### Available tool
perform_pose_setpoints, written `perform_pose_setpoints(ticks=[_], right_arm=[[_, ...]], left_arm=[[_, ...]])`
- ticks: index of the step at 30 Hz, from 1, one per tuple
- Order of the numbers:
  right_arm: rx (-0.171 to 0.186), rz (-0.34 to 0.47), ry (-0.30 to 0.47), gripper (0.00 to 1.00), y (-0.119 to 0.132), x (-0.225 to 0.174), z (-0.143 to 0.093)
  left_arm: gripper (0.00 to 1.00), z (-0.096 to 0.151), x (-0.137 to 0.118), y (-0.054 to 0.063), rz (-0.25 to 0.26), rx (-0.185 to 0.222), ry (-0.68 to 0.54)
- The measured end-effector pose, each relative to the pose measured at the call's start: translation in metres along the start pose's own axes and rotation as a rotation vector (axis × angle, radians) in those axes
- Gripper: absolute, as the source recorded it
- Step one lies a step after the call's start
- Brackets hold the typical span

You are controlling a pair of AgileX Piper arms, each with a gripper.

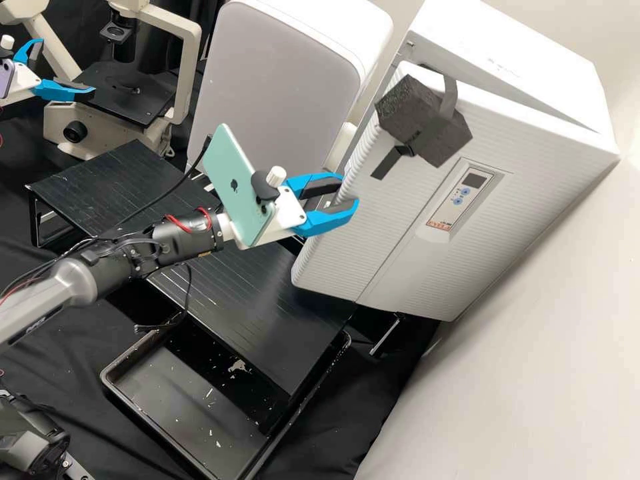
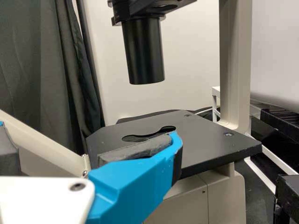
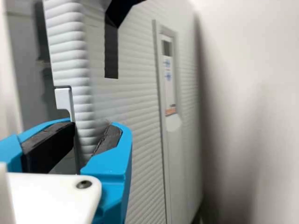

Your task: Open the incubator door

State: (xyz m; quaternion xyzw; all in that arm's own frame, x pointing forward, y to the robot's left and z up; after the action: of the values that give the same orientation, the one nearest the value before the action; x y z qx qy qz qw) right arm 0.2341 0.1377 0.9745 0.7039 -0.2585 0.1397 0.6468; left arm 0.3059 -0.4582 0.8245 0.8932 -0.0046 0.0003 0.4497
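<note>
The white incubator (image 1: 507, 73) leans at an angle in the high view, its ribbed door (image 1: 400, 207) ajar, a wedge-shaped gap along the top. At the door's free edge is my right gripper (image 1: 348, 191), its fingers close together, one behind the edge and one on the front. In the right wrist view, my right gripper (image 3: 95, 128) is shut on the edge of the door (image 3: 135, 126), beside a small pale catch (image 3: 63, 98). My left gripper (image 1: 67, 67) stands open by the microscope; in its wrist view the left gripper (image 2: 89, 133) has nothing between its fingers.
A dark foam block (image 1: 417, 117) is strapped to the door's upper part. A white appliance (image 1: 273, 87) stands beside the incubator. The microscope stage (image 2: 210, 147) lies close to the left gripper. A black tray (image 1: 200, 400) sits below the slatted black stand (image 1: 247, 307).
</note>
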Motion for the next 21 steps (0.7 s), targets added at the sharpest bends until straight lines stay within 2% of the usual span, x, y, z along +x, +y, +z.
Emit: perform_pose_setpoints(ticks=[5, 6, 9, 12, 14, 16, 19, 21], right_arm=[[0.041, 0.126, -0.074, 0.00, 0.014, -0.017, 0.002], [0.038, 0.153, -0.090, 1.00, 0.017, -0.020, 0.003], [0.046, 0.233, -0.126, 1.00, 0.030, -0.030, 0.004], [0.018, 0.343, -0.058, 1.00, 0.047, -0.039, -0.005], [0.002, 0.389, -0.021, 1.00, 0.053, -0.043, -0.010], [-0.005, 0.416, 0.004, 1.00, 0.057, -0.045, -0.014], [-0.016, 0.410, 0.032, 1.00, 0.054, -0.044, -0.017], [-0.008, 0.396, 0.059, 1.00, 0.048, -0.042, -0.019]], left_arm=[[1.00, 0.000, 0.000, 0.000, 0.000, 0.000, 0.000], [1.00, 0.000, 0.000, 0.000, 0.000, 0.000, 0.000], [1.00, 0.000, 0.000, 0.000, 0.000, 0.000, 0.000], [1.00, 0.000, 0.000, 0.000, 0.000, 0.000, 0.000], [1.00, 0.000, 0.000, 0.000, 0.000, 0.000, 0.000], [1.00, 0.000, 0.000, 0.000, 0.000, 0.000, 0.000], [1.00, 0.000, 0.000, 0.000, 0.000, 0.000, 0.000], [1.00, 0.000, 0.000, 0.000, 0.000, 0.000, 0.000]])
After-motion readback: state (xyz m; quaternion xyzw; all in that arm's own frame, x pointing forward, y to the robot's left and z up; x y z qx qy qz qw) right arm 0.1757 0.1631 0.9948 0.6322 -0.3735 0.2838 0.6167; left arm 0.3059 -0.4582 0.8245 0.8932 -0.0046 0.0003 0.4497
